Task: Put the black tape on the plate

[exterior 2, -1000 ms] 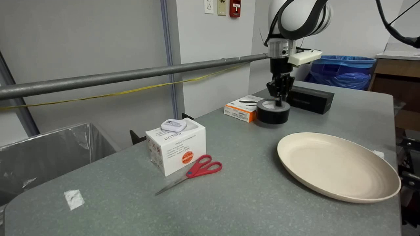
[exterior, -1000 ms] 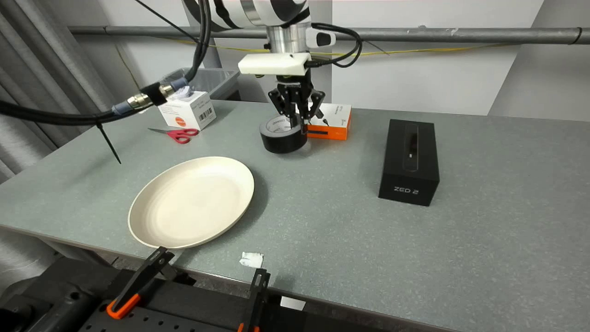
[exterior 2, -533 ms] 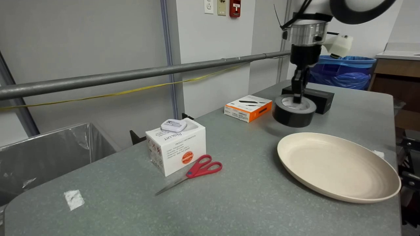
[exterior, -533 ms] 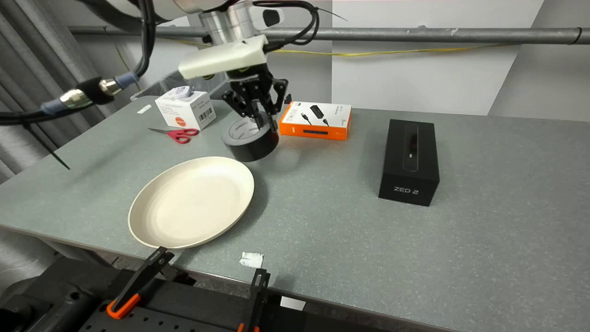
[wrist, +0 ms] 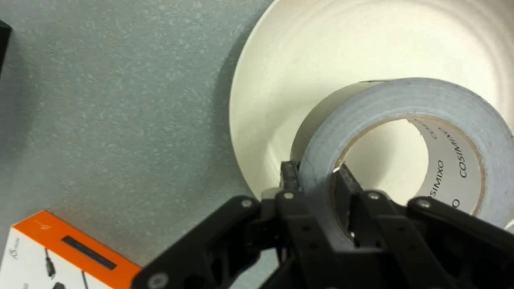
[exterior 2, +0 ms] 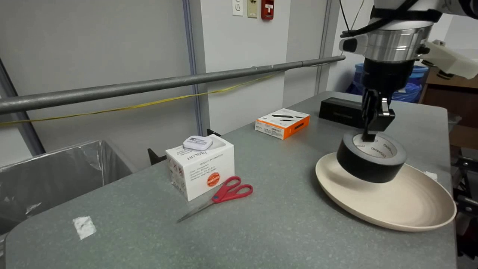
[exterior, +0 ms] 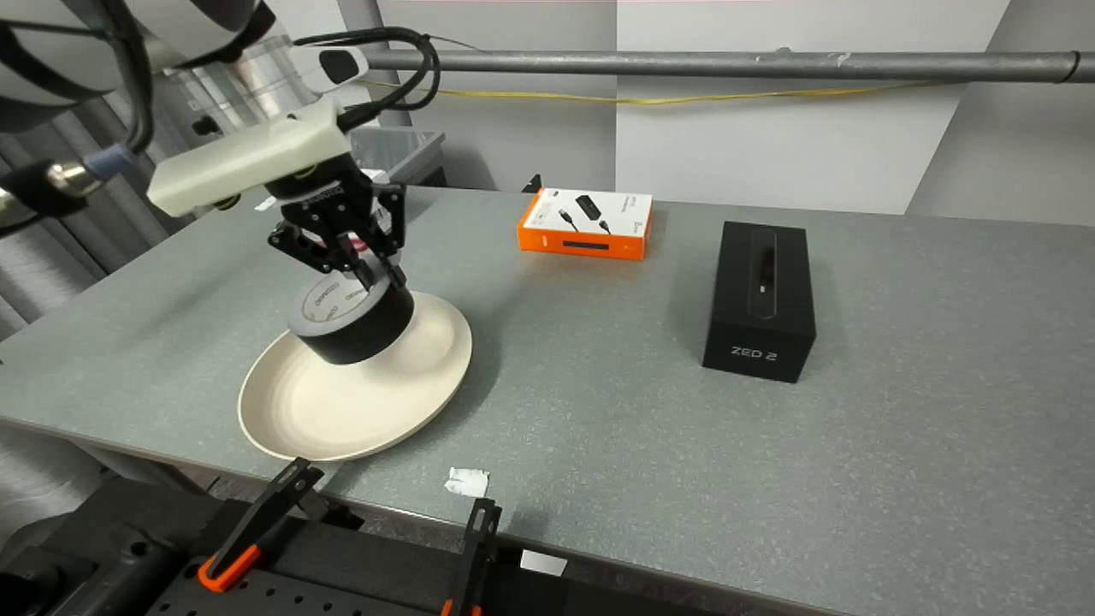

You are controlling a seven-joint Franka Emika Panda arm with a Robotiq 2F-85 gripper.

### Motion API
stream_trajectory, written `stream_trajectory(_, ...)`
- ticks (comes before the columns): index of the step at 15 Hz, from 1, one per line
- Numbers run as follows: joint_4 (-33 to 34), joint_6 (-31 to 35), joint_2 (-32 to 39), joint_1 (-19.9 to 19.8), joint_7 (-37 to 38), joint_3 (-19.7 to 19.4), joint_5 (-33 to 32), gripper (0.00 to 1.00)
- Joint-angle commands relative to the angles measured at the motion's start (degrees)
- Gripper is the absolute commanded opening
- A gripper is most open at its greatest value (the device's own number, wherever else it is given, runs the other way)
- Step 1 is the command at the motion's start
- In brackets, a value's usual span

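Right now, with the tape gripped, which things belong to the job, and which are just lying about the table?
Job:
tape
plate
gripper

Lying about:
scissors
orange box
black box
white box
small white thing on it
white scraps

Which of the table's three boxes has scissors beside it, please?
The white box with the orange sticker; the orange-sided box and the black box stand farther from the scissors.

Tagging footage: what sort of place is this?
Probably a lab or workroom: there's a black box marked ZED 2, what looks like a red wall alarm, and a blue-lined bin.
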Motion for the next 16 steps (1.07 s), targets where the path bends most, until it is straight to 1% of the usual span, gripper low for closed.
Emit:
stream_trajectory(1, 1.9, 1.7, 4.5, 0.7, 2.1, 1.5, -1.6, 0.06)
stream_trajectory(4, 3.9, 1.2, 8.8, 1.2, 1.6, 1.2, -1.2, 0.06)
stream_trajectory(6, 5.3, 1.4, 11.4, 1.7, 2.3, 0.4, -2.2, 0.06)
stream_trajectory(11, 8.2, 0.4, 15.2, 3.1, 2.2, -1.0, -1.6, 0.06)
stream_trajectory(12, 8.6, 0.2, 15.5, 3.3, 2.4, -1.2, -1.6, 0.5)
stream_trajectory(13, 9.0, 0.0, 15.7, 3.5, 2.5, -1.4, -1.6, 0.52)
stream_trajectory(14, 9.1, -0.1, 15.7, 3.8, 2.6, -1.6, -1.6, 0.58)
stream_trajectory(16, 9.5, -0.4, 15.7, 4.2, 2.8, -2.0, -1.3, 0.73)
